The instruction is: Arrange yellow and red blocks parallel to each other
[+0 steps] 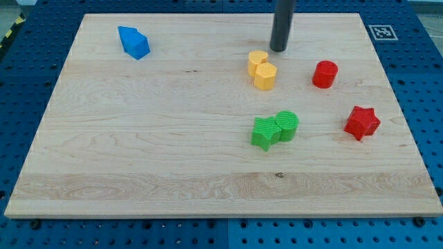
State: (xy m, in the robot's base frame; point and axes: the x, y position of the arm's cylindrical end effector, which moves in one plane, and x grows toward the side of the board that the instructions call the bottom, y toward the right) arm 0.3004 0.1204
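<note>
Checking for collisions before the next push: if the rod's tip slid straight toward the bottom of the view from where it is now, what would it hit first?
Probably the yellow blocks, just below-left of my tip; it may only clip their right edge.

One raised camera looks obliquely down over the whole wooden board [138, 138].

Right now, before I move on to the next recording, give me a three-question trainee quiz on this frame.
1. True or false: my tip touches the red cylinder.
2. Which pair of blocks sits touching, besides the two yellow blocks? A) the two red B) the two green blocks C) blue and yellow
3. Fill in: the blue blocks lie at the view's top ____.

Key: 1. false, it stands apart, just above and right of the yellow pair; 2. B; 3. left.
</note>
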